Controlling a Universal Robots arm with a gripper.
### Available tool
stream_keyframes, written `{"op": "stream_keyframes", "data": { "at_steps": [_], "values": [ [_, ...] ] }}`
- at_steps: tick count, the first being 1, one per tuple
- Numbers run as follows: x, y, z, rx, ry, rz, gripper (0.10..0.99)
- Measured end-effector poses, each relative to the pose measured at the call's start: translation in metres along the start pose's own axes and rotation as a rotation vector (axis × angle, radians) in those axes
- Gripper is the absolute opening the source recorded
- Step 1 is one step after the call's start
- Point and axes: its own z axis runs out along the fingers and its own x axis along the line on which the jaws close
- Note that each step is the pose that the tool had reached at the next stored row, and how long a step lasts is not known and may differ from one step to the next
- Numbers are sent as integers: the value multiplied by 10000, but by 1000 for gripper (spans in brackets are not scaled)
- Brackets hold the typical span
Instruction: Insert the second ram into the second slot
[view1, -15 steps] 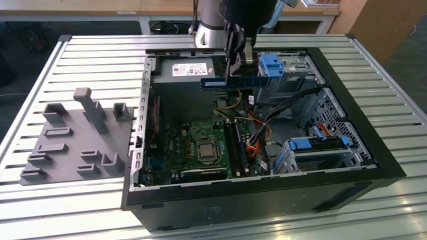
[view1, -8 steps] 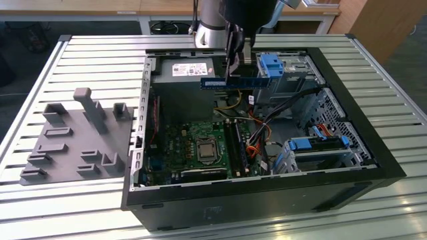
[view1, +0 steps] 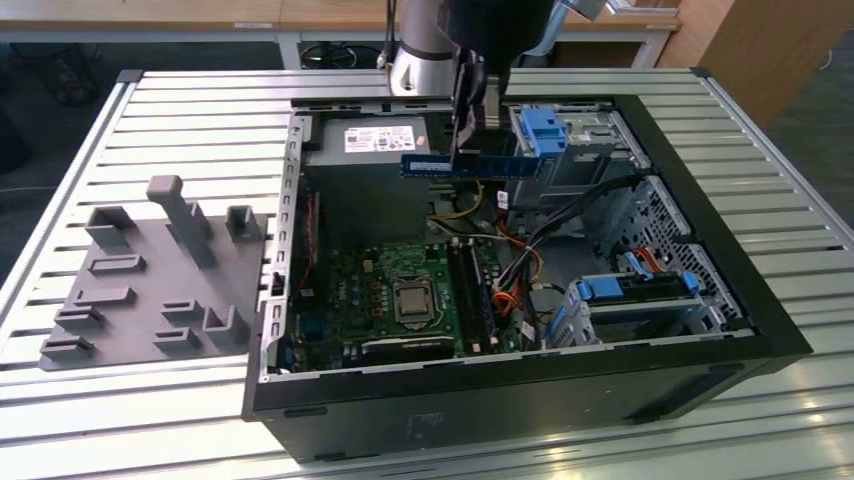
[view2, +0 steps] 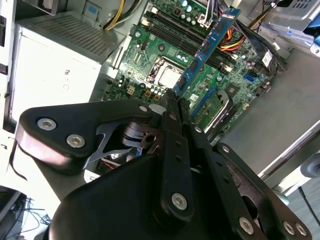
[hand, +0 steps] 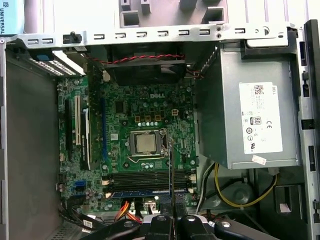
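Above the open computer case (view1: 534, 400) I am watching the gripper (view1: 470, 145) hanging with its fingers closed tight on the second ram (view1: 507, 166). The stick is lying level in the air, clear of the motherboard (view1: 360, 290) below and in front of the grey power supply (view1: 374, 140) in the exterior view. In the second wrist view the gripper (view2: 174, 102) is pinching the second ram (view2: 205, 50), whose chip-lined blue length is reaching out over the green board. In the first wrist view I am seeing it edge-on as a thin line (hand: 171, 170) running from the gripper (hand: 172, 220) across the memory slots (hand: 145, 179). The case is sitting on a tabletop (view1: 174, 110) of ribbed metal slats, with a grey fixture plate (view1: 134, 300) lying beside it at the exterior view's left. Behind the tabletop a wooden desktop (view1: 334, 12) and a wooden panel (view1: 767, 45) are standing over dark floor (view1: 27, 160).
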Motion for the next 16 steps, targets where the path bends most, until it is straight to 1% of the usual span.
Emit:
{"op": "stream_keyframes", "data": {
  "at_steps": [16],
  "values": [
    [0,0,1,8,-20,520,137]
  ]
}}
